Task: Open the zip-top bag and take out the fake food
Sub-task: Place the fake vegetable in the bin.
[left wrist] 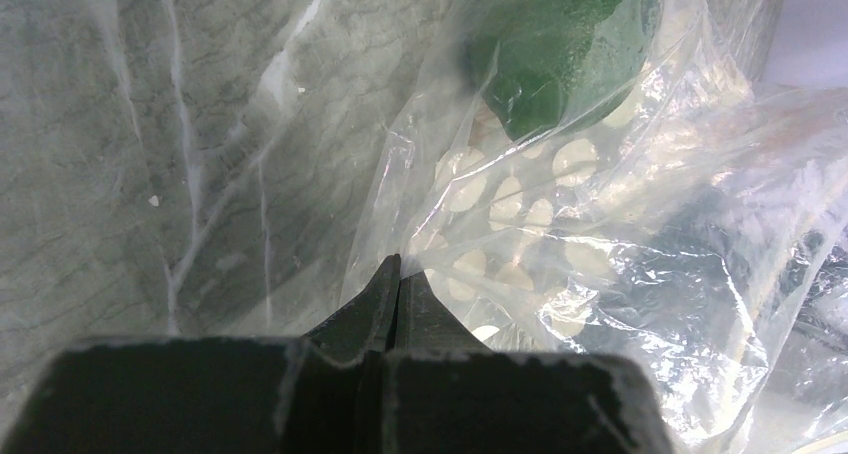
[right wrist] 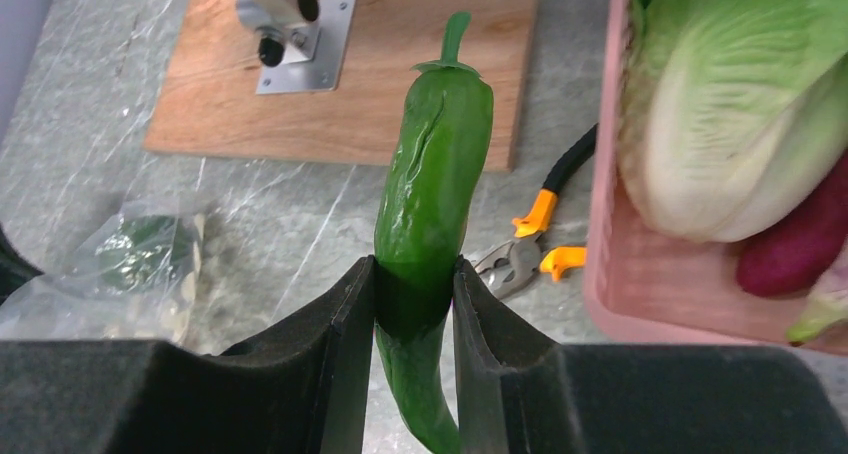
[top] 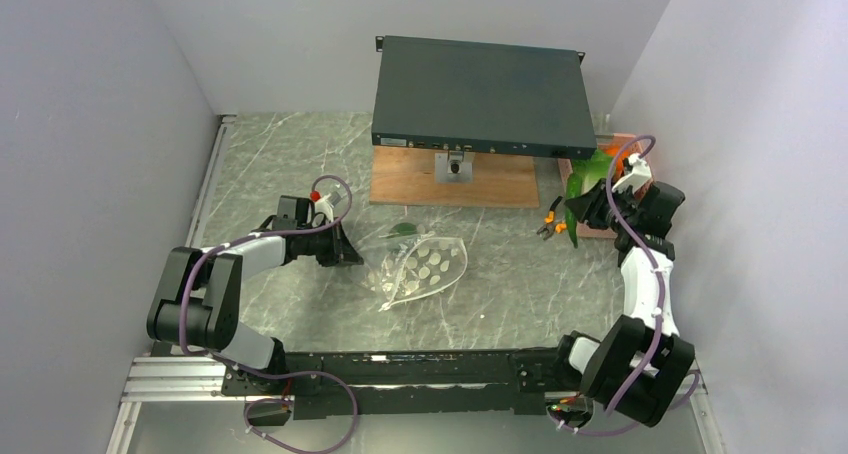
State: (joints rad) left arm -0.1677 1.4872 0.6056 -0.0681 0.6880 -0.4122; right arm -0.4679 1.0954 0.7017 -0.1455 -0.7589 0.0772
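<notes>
Left hand [left wrist: 398,274] pinches bag [left wrist: 600,234] holding green piece [left wrist: 560,44].

Left arm [top: 250,251] and right arm [top: 640,279]: black joints, white links, purple cables [top: 611,174]. Left gripper [left wrist: 398,276], right gripper [right wrist: 415,279]: black, tapered fingers.

A dark flat metal case [top: 480,94] sits atop a wooden board [top: 450,179] at the rear of the grey marbled worktop [top: 300,164]. Right of the board lie orange-handled pliers [right wrist: 537,214], just beside a pink basket [right wrist: 603,174].
</notes>
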